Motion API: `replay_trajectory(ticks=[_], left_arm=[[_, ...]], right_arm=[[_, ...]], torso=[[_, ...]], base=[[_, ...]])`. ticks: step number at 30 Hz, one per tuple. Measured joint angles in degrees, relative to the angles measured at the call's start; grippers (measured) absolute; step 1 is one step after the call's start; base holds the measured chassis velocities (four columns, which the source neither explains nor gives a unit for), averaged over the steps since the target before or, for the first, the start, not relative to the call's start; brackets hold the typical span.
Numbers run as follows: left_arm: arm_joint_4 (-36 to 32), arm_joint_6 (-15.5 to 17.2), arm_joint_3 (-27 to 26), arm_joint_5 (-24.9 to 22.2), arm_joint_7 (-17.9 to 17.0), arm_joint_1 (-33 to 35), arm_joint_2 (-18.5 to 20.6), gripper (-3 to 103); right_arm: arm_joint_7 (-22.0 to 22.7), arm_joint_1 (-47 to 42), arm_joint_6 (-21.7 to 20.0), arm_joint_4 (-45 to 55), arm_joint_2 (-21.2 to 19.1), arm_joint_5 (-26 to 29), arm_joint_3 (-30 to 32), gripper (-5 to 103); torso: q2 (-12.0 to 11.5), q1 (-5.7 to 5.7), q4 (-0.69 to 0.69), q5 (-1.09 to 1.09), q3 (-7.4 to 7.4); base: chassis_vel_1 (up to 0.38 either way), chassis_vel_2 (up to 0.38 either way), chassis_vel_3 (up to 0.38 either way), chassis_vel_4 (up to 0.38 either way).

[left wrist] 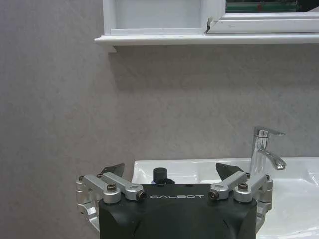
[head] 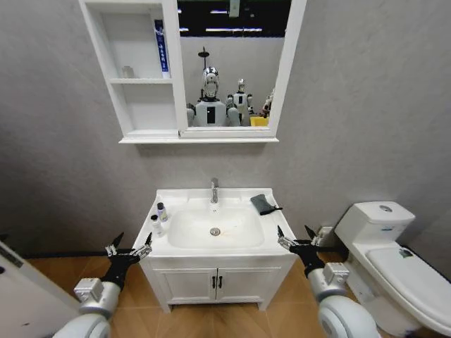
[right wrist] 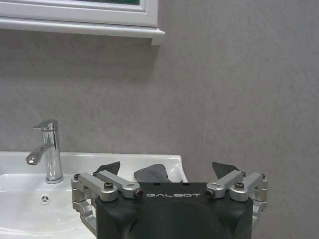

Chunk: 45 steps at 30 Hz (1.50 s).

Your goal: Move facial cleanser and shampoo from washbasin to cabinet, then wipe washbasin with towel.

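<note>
Head view: both pincers hang wide open and empty, left pincer (head: 129,251) lower left and right pincer (head: 296,239) lower right, flanking the washbasin (head: 215,243), with two small bottles (head: 159,217) on its left rim, the towel (head: 263,203) on its right, and the cabinet (head: 138,77) upper left. Left wrist view: a dark bottle cap (left wrist: 160,175) sits ahead between the spread fingers, so the first pickup seems unstarted and calls for reaching forward. Right wrist view: the dark cloth lies just ahead of the open fingers.

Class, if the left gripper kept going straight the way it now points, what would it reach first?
Probably the small dark-capped bottle on the washbasin rim: it sits straight ahead, centred between the open left gripper fingers. Depth is unclear.
</note>
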Motion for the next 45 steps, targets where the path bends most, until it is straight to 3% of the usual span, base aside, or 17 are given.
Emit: replay_trajectory(ticks=[1, 4, 10, 19, 23, 30, 33, 45], left_arm=[[0.58, 0.15, 0.39, 0.11, -0.37, -0.58, 0.00, 100], [2.95, 0.64, 1.45, 0.38, -1.31, -2.53, 0.29, 100], [6.54, 2.10, 2.32, -0.40, -1.55, -4.39, 2.96, 100], [10.42, 3.47, 4.80, -1.63, -0.08, -6.39, 5.53, 100], [12.90, 3.50, 6.27, -1.99, -1.91, -8.56, 6.32, 100], [19.02, -0.12, 7.62, -0.05, -2.85, -11.98, 4.01, 100], [23.17, -3.35, 8.91, 1.75, -2.05, -14.18, 1.87, 100], [30.92, -6.00, 10.68, 3.10, -2.12, -22.59, 0.32, 100]], right_arm=[[-0.02, -0.02, 0.09, -0.12, -0.11, -0.01, 0.03, 100], [-0.05, 0.13, 0.29, -0.34, -0.54, -0.05, 0.09, 100], [0.24, 0.60, 0.44, -0.35, -0.48, -0.05, 0.37, 100], [0.49, 1.79, 1.83, -2.45, -0.03, -0.58, 0.39, 100], [0.88, 2.81, 1.70, -2.90, -0.52, 0.90, 0.21, 100], [0.39, 3.96, 1.83, -4.13, -1.04, 2.20, 0.19, 100], [0.17, 5.01, 2.33, -5.75, -0.60, 2.08, -0.09, 100], [-0.05, 7.28, 2.73, -9.80, 0.68, 1.13, -0.88, 100]], torso=[[0.01, -0.03, -0.01, -0.07, -0.01], [0.04, -0.08, 0.06, 0.00, -0.02], [0.04, -0.08, 0.03, 0.00, -0.02], [0.02, -0.01, 0.04, -0.01, -0.01], [0.02, -0.02, 0.02, -0.02, -0.01], [0.02, -0.01, 0.03, -0.01, 0.00], [0.02, -0.01, 0.03, -0.01, 0.00], [0.02, -0.01, 0.03, -0.01, 0.00]], base=[[-0.027, 0.011, -0.072, -0.035], [0.043, -0.015, -0.070, 0.017], [0.061, -0.029, -0.027, 0.048], [0.000, 0.000, 0.000, 0.000], [0.000, 0.000, 0.000, 0.000], [0.000, 0.000, 0.000, 0.000], [0.000, 0.000, 0.000, 0.000], [0.000, 0.000, 0.000, 0.000]])
